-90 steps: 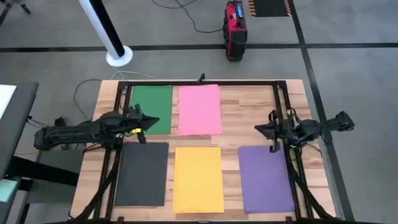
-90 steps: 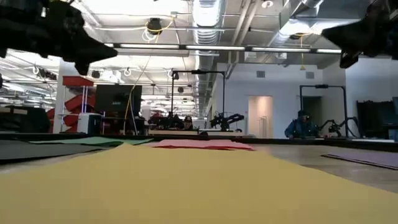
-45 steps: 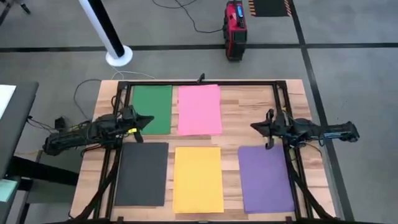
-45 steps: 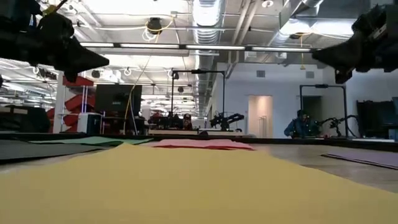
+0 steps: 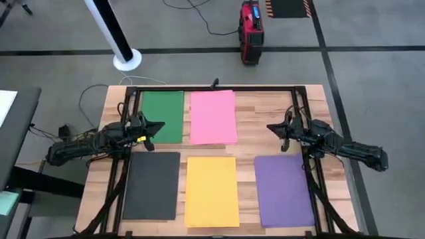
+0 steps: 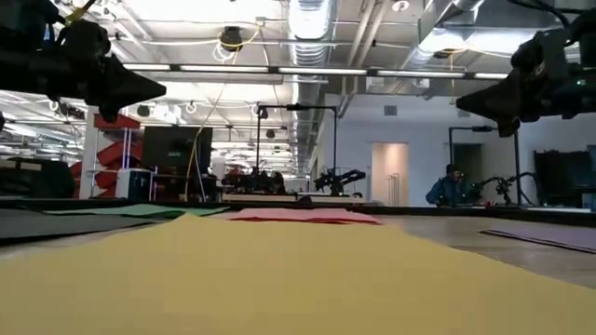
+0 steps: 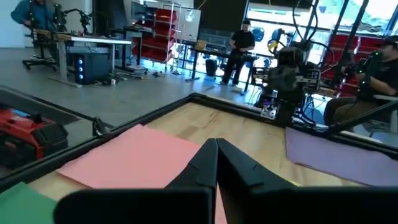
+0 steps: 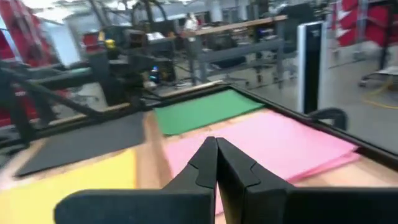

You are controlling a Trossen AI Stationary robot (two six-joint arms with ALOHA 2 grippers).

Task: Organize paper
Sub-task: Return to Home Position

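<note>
Item: the paper, five colours, laid flat on the table (image 5: 265,113).

- Far row: we list the green paper (image 5: 163,116) with the pink paper (image 5: 212,117) just beside it.
- Near row: the dark grey paper (image 5: 151,186), the yellow paper (image 5: 212,191) and the purple paper (image 5: 283,190), with strips of bare wood between them.
- Orientation: we read every long axis as running from the table's near edge to its far edge, all five parallel and square to the frame.
- Count per pile: we cannot tell, though the pink shows more than one sheet.

Left gripper (image 5: 158,126): fingers pressed together to a point, holding nothing, raised over the near corner of the green paper.

Right gripper (image 5: 272,127): fingers likewise closed and empty, raised over bare wood beyond the purple paper.

Progress: we judge the sorting complete, as no loose sheet shows. Only parking both arms appears left.
</note>
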